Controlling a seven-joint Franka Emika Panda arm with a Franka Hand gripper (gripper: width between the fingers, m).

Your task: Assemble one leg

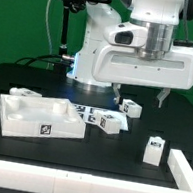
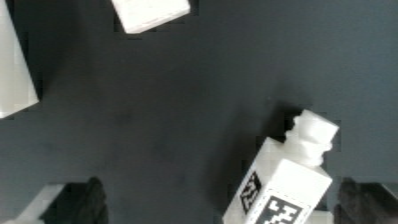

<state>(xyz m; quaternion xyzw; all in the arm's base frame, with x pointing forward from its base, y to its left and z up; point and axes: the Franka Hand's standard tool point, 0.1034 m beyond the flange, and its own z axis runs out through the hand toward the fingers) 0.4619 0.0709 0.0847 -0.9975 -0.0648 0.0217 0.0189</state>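
Claw spread wide, gripping nothing, hanging above black table; leg lies on it just under me, close by one fingertip but untouched, white tray part toward the exterior view's left.

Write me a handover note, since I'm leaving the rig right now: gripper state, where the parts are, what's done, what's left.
Gripper: open, empty, hovering over the leg, which is not gripped.
Parts: a second leg and a third leg lie loose, apart from the tray-like part.
Done: no leg attached, as far as visible.
Left: lower, close on the leg, carry it to the tray-like part and fit it.
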